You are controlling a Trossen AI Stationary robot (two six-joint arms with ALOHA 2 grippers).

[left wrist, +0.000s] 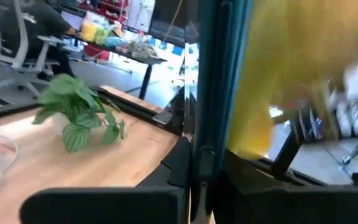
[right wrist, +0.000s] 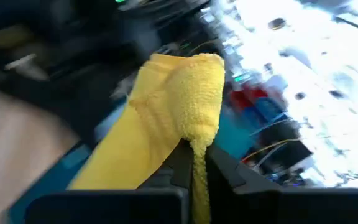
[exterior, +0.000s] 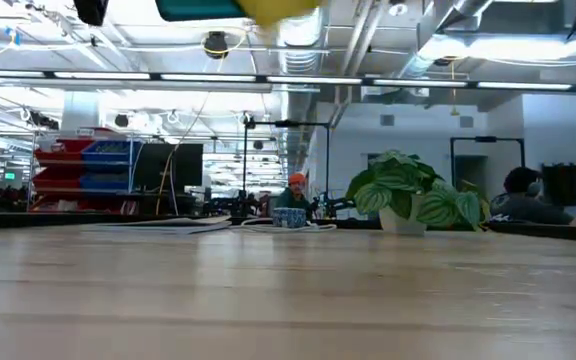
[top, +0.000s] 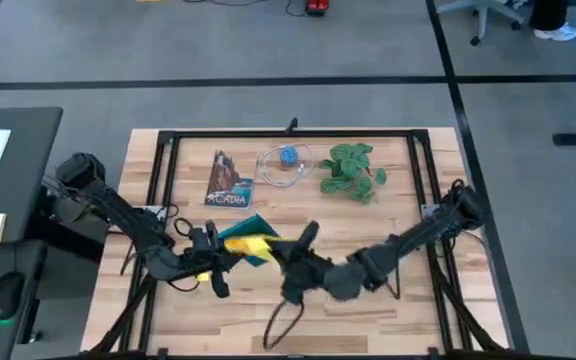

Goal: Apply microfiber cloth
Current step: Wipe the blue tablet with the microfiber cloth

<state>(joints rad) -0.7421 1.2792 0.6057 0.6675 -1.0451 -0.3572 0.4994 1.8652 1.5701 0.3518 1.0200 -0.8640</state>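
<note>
Right gripper (right wrist: 194, 163) is clamped on the bright yellow soft microfiber cloth (right wrist: 166, 118); left gripper (left wrist: 194, 163) grips the teal-backed dark tablet (left wrist: 219, 74), both raised mid-table.

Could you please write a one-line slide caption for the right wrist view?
Right gripper shut on the yellow microfiber cloth, held against the teal-backed tablet.

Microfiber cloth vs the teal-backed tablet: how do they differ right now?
The microfiber cloth is bright yellow, soft and draped; the tablet is rigid, flat-edged, with a teal back. The right gripper is pinching the cloth, while the left gripper clamps the tablet's edge. In the high view the cloth shows on top, teal showing around it. Both are lifted off the table, held between the two arms.
</note>
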